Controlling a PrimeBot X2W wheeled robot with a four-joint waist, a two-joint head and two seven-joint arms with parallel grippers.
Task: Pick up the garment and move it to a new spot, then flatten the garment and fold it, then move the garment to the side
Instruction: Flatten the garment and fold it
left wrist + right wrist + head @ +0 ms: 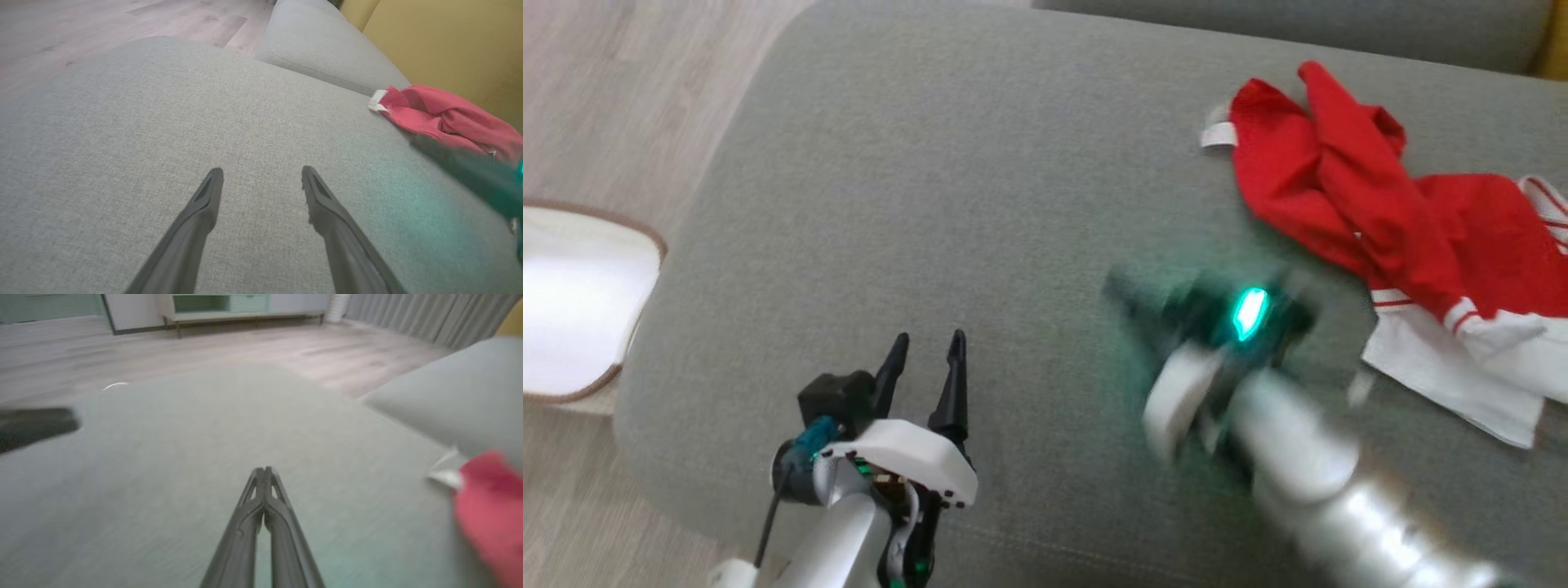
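The garment (1380,204), a bright red jersey with white striped trim and white panels, lies crumpled on the grey sofa cushion (980,188) at the right. Its red folds and a white tab appear in the left wrist view (445,116) and blurred in the right wrist view (490,506). My left gripper (925,347) is open over bare cushion at the lower left, nothing between its fingers (204,196). My right gripper (1123,290) is blurred by motion, left of the garment and apart from it; its fingertips (264,471) meet, shut on nothing.
A white basket with a brown rim (572,302) stands on the wooden floor (605,98) left of the sofa. A second grey cushion (318,45) lies behind, with yellow sofa cushions beyond. A cabinet (220,306) stands across the room.
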